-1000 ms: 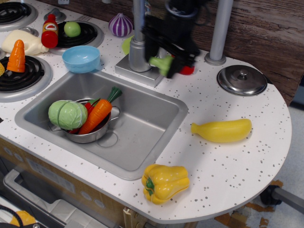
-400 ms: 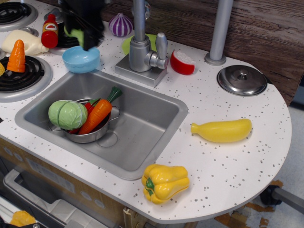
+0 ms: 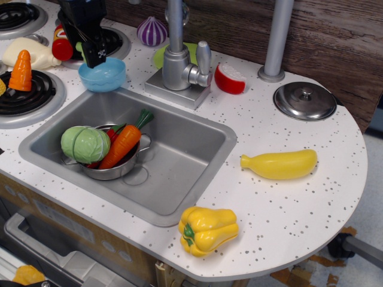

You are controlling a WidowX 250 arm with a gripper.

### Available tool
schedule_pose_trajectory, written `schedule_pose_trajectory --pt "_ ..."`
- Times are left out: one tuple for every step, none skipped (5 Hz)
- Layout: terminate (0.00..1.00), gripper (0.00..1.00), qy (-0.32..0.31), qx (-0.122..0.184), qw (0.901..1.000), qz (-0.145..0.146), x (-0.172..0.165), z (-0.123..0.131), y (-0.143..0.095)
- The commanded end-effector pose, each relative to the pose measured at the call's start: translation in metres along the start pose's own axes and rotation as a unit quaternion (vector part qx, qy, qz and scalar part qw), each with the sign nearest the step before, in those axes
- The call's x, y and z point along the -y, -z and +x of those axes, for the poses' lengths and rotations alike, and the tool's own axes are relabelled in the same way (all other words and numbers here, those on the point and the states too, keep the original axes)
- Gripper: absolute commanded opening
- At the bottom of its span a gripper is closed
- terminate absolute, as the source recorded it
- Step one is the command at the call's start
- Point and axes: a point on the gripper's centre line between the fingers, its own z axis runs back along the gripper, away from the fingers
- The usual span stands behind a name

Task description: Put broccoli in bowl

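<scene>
While the gripper (image 3: 96,57) hangs over the bowl (image 3: 106,78), broccoli is partly hidden.

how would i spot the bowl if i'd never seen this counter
Start at the steel sink and look just past its far-left corner. The bowl sits there on the speckled counter, under the black claw. It is the only light-blue thing, smooth and plain, unlike the steel pot.
</scene>
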Motion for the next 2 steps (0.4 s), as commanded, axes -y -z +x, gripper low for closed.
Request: schedule_pose_trajectory --pt "0.00 1.00 0.008 0.019 0.9995 0.024 -0.0135 0.0059 -0.0153" --pt "1.00 1.00 0.008 0.019 0.9995 0.024 -0.0135 0.0059 -0.0153"
